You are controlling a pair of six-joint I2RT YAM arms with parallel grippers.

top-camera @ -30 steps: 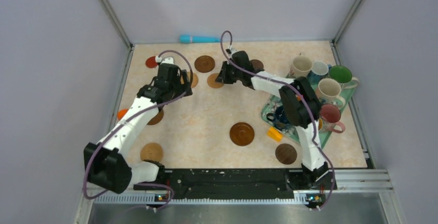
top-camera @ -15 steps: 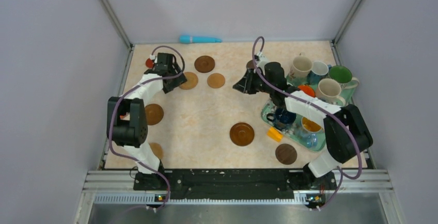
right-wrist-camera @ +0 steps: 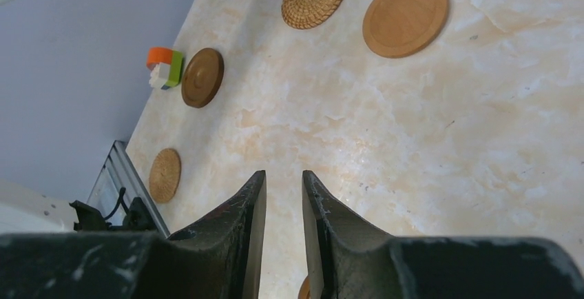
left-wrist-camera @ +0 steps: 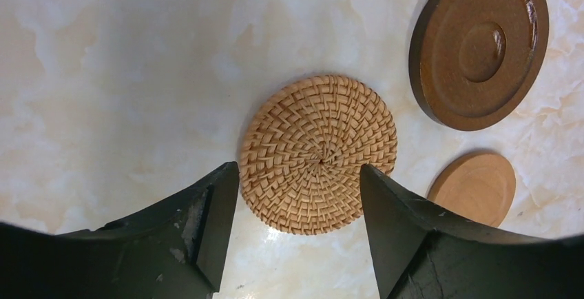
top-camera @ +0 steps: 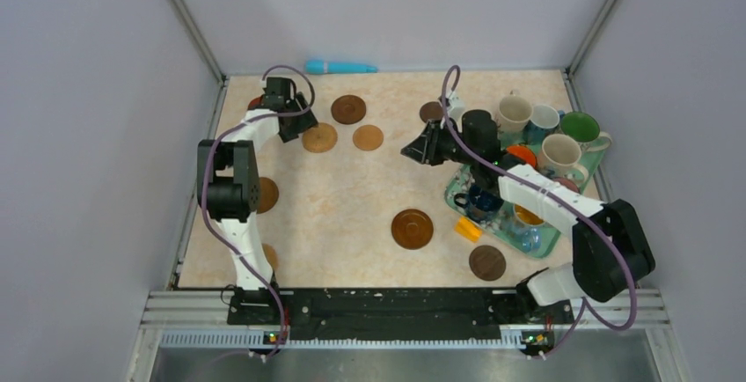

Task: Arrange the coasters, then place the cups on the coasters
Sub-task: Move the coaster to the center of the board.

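Note:
A woven tan coaster (left-wrist-camera: pixel 318 153) lies flat on the table, and my left gripper (left-wrist-camera: pixel 296 196) hangs open just above its near edge, one finger on each side, not touching it. From above, this left gripper (top-camera: pixel 295 129) is at the back left, beside the woven coaster (top-camera: pixel 319 138). My right gripper (top-camera: pixel 413 150) hovers mid-table left of the tray, its jaws a narrow gap apart with nothing between them (right-wrist-camera: pixel 284 182). More coasters lie scattered: dark brown (top-camera: pixel 348 108), light tan (top-camera: pixel 368 137), large ridged (top-camera: pixel 412 229). Several cups (top-camera: pixel 561 151) crowd the tray.
The teal tray (top-camera: pixel 453 190) sits at the right with an orange block (top-camera: pixel 468 229) by its near corner. A teal stick (top-camera: pixel 339 67) lies against the back wall. An orange, green and white block (right-wrist-camera: pixel 165 66) rests near the left wall.
The left arm swung toward the back left corner and its jaws narrowed a little. The right gripper drew back rightward from the light tan coaster and parted slightly.

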